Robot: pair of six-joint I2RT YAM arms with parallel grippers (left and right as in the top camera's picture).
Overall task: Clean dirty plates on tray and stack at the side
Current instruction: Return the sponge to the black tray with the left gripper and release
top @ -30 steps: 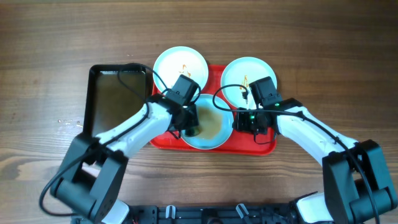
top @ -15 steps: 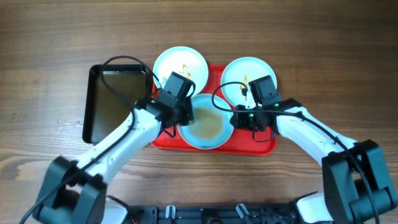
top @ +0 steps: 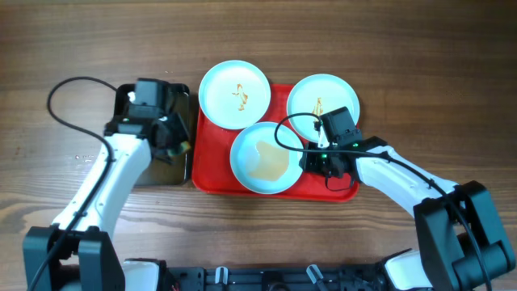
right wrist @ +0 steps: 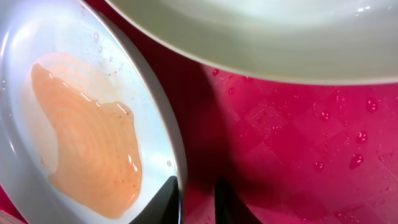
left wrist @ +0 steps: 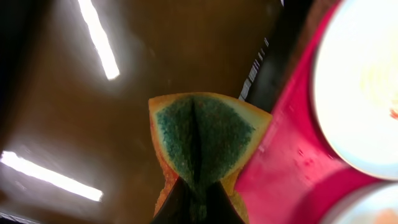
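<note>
Three pale plates sit on the red tray (top: 212,171). The back-left plate (top: 234,94) and back-right plate (top: 323,103) carry small brown squiggles. The front plate (top: 264,158) holds a smeared orange-brown film. My left gripper (top: 174,141) is shut on a folded green and yellow sponge (left wrist: 202,134), over the black tray (top: 166,171). My right gripper (top: 311,162) straddles the right rim of the front plate (right wrist: 25,37), one finger inside and one outside, closed on it. The right gripper's fingers (right wrist: 196,202) rest low on the wet tray (right wrist: 298,137).
The black tray (left wrist: 93,124) lies just left of the red tray's rim (left wrist: 286,168), its glossy floor reflecting lights. The back-left plate (left wrist: 360,81) overhangs the red tray's far edge. Bare wooden table surrounds both trays. Cables loop above both arms.
My left gripper has lifted the sponge off the front plate and carried it left to over the black tray. The right gripper has stayed at the plate's rim.
</note>
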